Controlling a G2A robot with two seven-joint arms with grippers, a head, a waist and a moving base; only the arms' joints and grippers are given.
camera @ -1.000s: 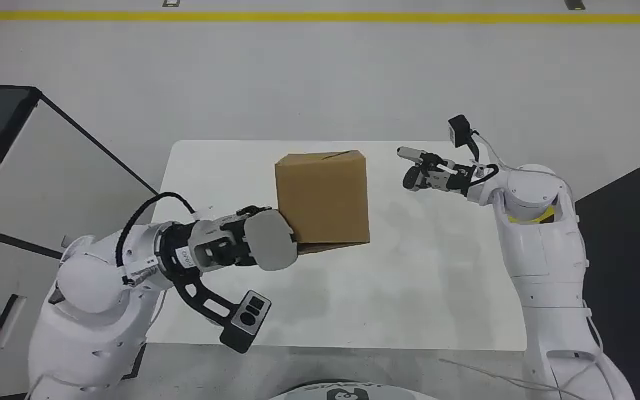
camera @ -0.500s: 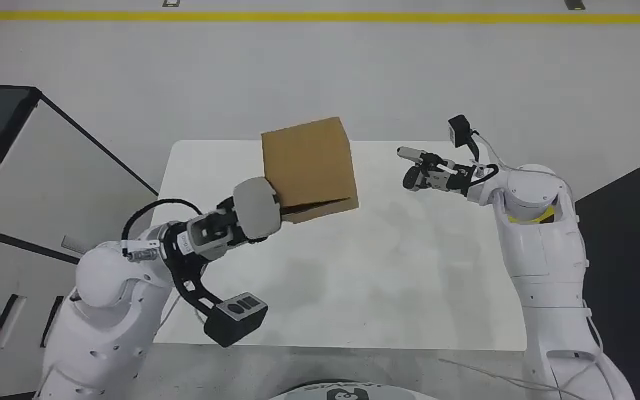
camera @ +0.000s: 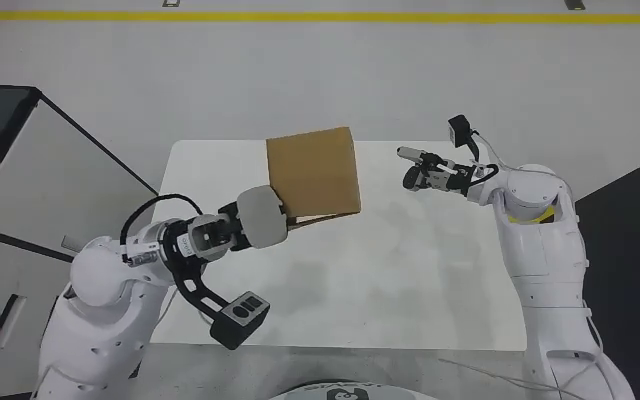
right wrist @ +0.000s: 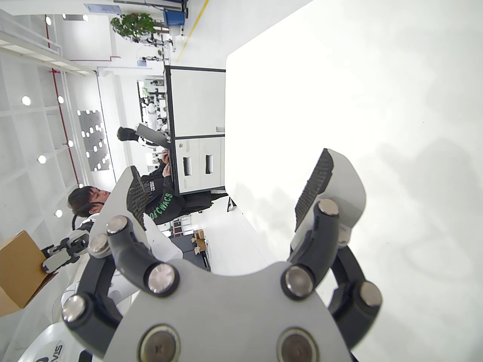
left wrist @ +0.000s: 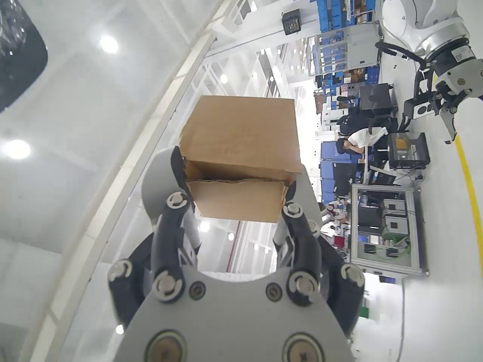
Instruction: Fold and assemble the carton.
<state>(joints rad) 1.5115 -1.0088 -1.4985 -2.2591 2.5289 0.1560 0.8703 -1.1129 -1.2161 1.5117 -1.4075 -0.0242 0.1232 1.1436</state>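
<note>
The left gripper (left wrist: 236,186) is clamped across the near lower edge of the carton (camera: 312,172), one finger on each side of the box. It holds the box tilted over the far left part of the white table (camera: 400,290). From the wrist view the box appears to be clear of the tabletop, though the gap beneath it is hidden. The cardboard already stands as a squared-up cube, and the face turned to the overhead camera looks flat and closed. At the held end the work looks unfinished: a flap (left wrist: 236,201) sits between the fingers with an open seam along its upper edge and is not pressed flush. Out to the right, the right gripper (camera: 408,168) hangs over the table's far right edge with its fingers spread and nothing between them, well apart from the box. By these pictures, the forming is largely done. What remains is probably closing and seating that flap, which would likely take the free arm or setting the box down.
</note>
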